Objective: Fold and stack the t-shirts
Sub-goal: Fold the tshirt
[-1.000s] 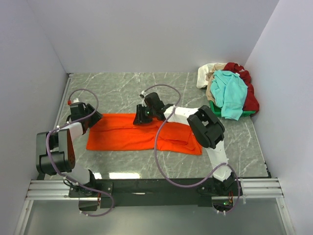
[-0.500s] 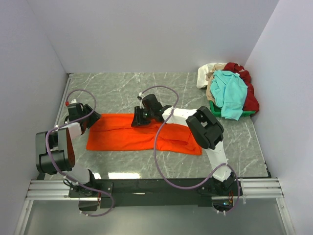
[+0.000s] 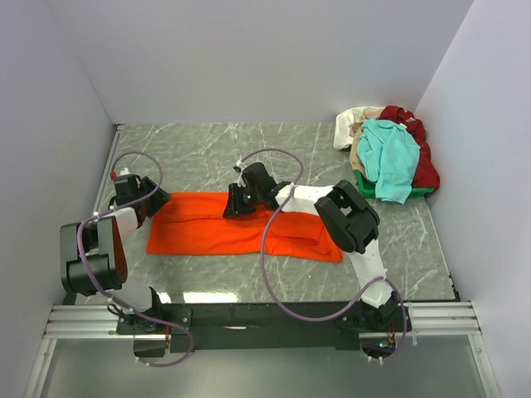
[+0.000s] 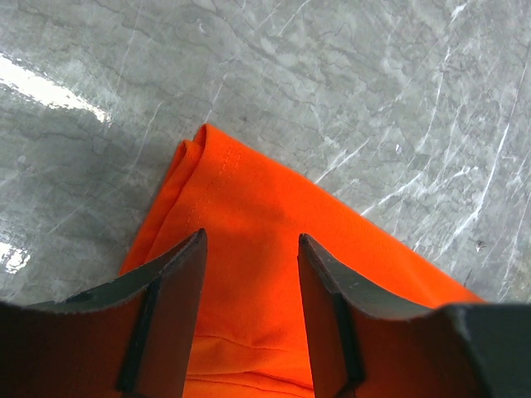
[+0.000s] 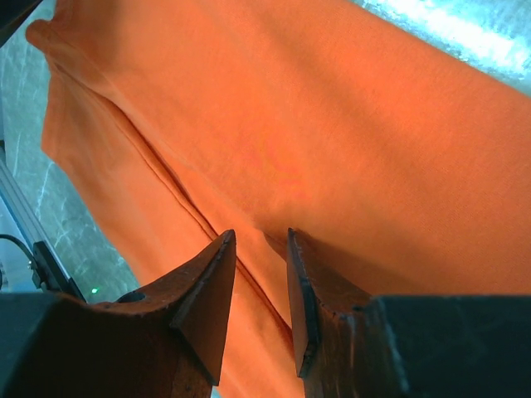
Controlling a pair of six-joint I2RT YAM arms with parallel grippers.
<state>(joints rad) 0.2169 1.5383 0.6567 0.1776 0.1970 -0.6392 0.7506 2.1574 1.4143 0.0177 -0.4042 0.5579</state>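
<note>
A bright orange t-shirt [image 3: 207, 230] lies folded into a long strip across the marble table. My left gripper [image 3: 154, 200] is at its far left corner. In the left wrist view the left gripper [image 4: 251, 242] is open, with the orange corner [image 4: 249, 207] below and between the fingers. My right gripper [image 3: 233, 204] is over the middle of the strip, in from its far edge. In the right wrist view the right gripper [image 5: 259, 240] is narrowly open, its fingertips down on the orange cloth [image 5: 282, 124] over a fold line. A teal t-shirt [image 3: 387, 157], a dark red one [image 3: 425, 166] and a cream one [image 3: 352, 126] lie heaped at the far right.
The heap sits on a green tray [image 3: 362, 180] against the right wall. White walls close in the table on the left, back and right. Purple cables [image 3: 267, 240] loop over both arms and across the orange shirt. A metal rail [image 3: 265, 315] runs along the near edge.
My right gripper has barely moved over the orange shirt. My left gripper has stayed at the shirt's corner.
</note>
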